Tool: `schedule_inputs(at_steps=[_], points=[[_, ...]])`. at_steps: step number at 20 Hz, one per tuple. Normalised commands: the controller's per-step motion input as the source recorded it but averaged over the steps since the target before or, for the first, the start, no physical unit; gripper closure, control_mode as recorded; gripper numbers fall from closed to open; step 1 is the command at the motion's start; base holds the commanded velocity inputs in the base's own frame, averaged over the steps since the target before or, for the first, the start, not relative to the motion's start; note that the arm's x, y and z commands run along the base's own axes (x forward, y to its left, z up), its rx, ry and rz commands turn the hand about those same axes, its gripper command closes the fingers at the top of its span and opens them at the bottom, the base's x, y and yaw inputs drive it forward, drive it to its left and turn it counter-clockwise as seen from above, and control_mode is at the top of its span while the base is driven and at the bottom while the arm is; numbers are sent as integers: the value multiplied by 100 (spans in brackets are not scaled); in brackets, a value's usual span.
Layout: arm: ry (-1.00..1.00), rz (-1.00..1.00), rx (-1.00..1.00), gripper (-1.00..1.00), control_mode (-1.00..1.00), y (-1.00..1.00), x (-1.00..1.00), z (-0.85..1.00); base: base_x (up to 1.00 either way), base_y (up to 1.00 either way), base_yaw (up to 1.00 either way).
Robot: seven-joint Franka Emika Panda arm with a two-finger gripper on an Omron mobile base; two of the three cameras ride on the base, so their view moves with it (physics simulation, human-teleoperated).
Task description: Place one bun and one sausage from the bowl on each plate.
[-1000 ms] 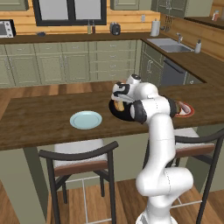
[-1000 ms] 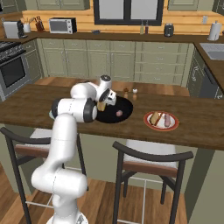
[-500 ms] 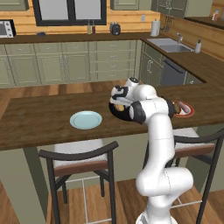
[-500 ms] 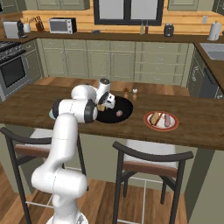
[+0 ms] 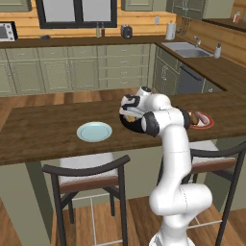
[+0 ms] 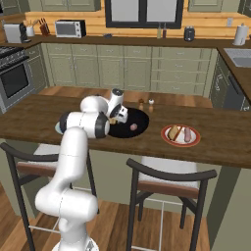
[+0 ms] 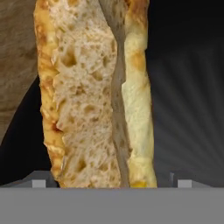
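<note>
In the left base view, the white arm's hand (image 5: 129, 111) hangs low over the far-left part of the wide, shallow black bowl (image 5: 126, 122), which sits on the long brown wooden counter (image 5: 43, 129); compared with a second ago the hand has dropped a little closer to the bowl, while nothing on the counter has shifted. The plain pale blue round plate (image 5: 94, 131) lies bare, well to the left of the bowl, and the white plate with a red rim (image 5: 207, 121) shows past the arm on the right with food on it. In the right base view, the hand (image 6: 117, 116) is over the bowl's (image 6: 138, 121) left side, a small pinkish sausage (image 6: 134, 127) lies near the bowl's middle, and the red-rimmed plate (image 6: 193, 139) already carries a bun and a sausage, so one plate looks served. In the hand view, the split, golden-crusted bun (image 7: 87, 100) stands lengthwise between the two light grey fingertips (image 7: 40, 178), which sit wide apart on either side and touch nothing. The descent probably means the bun for the blue plate is about to be grasped.
</note>
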Motion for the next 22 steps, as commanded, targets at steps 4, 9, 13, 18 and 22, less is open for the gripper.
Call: schedule_inputs(at_steps=[4,9,13,18,22], points=[[0,0,4,-100,-100,0,5,-22,0,0,0],[0,0,0,-100,-100,0,0,-28,0,0,0],[0,0,0,100,-100,0,1,-21,0,0,0],[0,0,0,100,-100,0,0,0,0,0,0],[-3,0,0,100,-100,0,-61,23,0,0,0]])
